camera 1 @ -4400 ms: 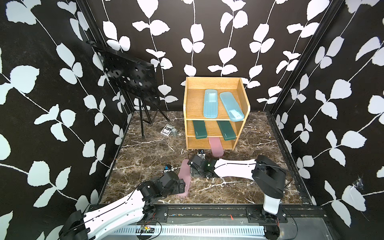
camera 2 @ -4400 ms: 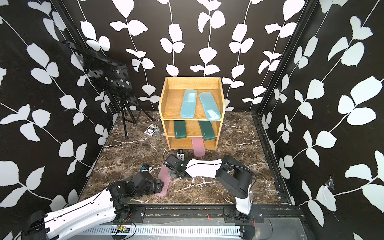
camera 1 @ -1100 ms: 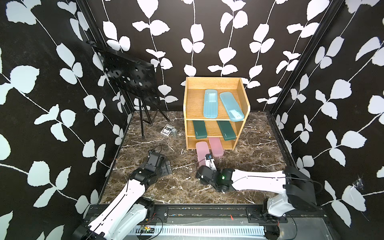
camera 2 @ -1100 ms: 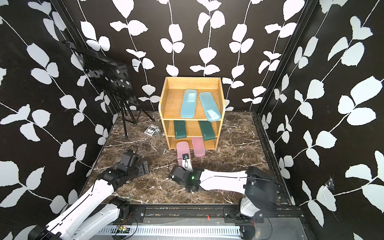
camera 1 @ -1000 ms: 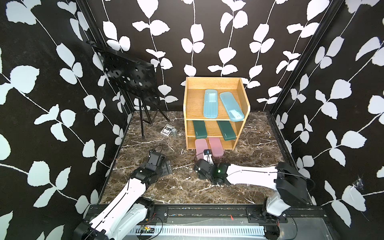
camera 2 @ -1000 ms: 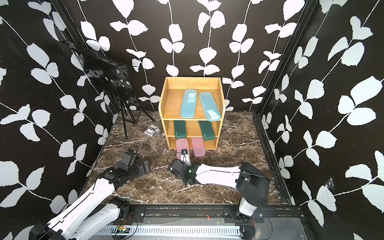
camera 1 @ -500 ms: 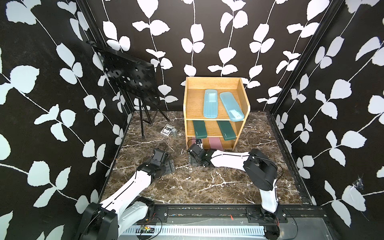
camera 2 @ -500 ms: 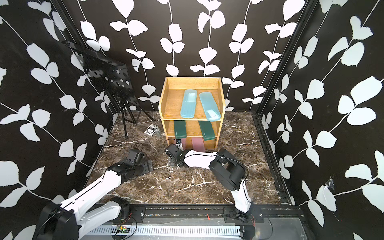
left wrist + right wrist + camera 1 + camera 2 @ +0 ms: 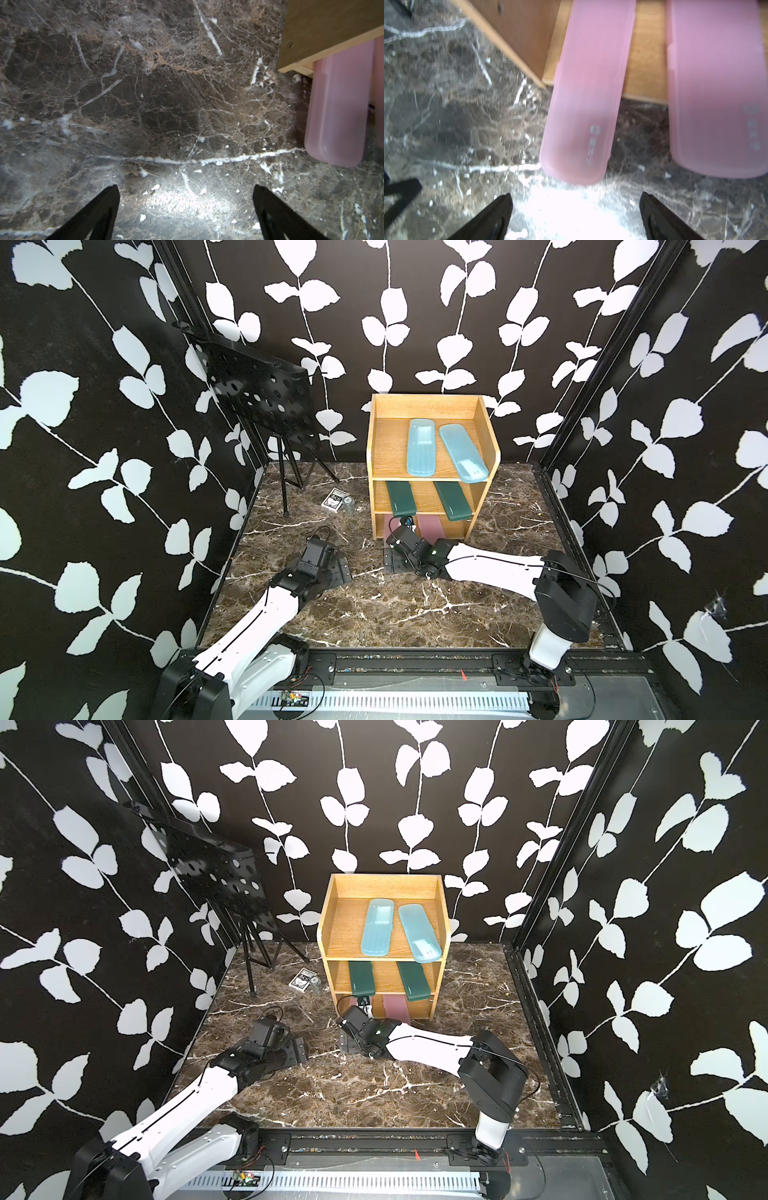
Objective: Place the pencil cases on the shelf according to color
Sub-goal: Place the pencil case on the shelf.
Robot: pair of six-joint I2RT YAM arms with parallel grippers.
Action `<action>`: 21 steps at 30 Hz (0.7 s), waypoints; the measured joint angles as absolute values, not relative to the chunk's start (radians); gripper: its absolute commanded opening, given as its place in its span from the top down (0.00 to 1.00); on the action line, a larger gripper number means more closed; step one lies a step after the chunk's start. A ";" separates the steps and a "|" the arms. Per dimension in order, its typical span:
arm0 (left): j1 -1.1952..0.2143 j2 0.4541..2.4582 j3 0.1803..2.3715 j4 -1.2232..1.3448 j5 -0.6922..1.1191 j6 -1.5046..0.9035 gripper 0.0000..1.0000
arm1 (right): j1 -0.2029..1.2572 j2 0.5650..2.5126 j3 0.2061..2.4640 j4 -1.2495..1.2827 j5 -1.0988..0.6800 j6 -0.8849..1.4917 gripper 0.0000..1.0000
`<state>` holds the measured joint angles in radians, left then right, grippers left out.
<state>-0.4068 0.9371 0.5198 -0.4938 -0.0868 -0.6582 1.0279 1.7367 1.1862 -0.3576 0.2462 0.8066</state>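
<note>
My right gripper [image 9: 576,204] sits low just in front of the shelf [image 9: 428,407], at its bottom front edge, jaws spread wide with nothing between them. The left gripper [image 9: 186,189] hangs over the marble floor [image 9: 395,614], likewise spread and empty. Bare marble runs between both arms and the near rail; the perforated stand [image 9: 257,393] and a card box [image 9: 333,501] crowd the far corner beside the shelf. The right wrist view shows two pink cases [image 9: 583,114] [image 9: 716,93] on the bottom tier, apart, their ends jutting past the front edge over the floor. In both top views I see parts of both pink cases; my right wrist hides some of the left one. I count six cases: two pink, two blue cases [image 9: 421,448] [image 9: 463,454] on top and two green cases [image 9: 400,498] [image 9: 453,501] in the middle.
</note>
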 measured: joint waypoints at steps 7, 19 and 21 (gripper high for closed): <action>-0.407 0.881 0.520 -0.522 -0.086 -0.658 0.01 | 1.102 1.746 1.081 -0.329 0.233 0.866 0.52; -0.407 0.897 0.520 -0.529 -0.086 -0.656 0.01 | 1.020 1.897 1.138 -0.240 0.250 0.865 0.57; -0.407 0.910 0.520 -0.528 -0.087 -0.654 0.01 | 0.997 1.909 1.151 -0.241 0.250 0.853 0.57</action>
<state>-0.4068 0.9104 0.5198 -0.5282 -0.0872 -0.6544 0.9970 1.9087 1.1515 -0.2413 0.2497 0.8532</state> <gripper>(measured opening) 0.987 0.428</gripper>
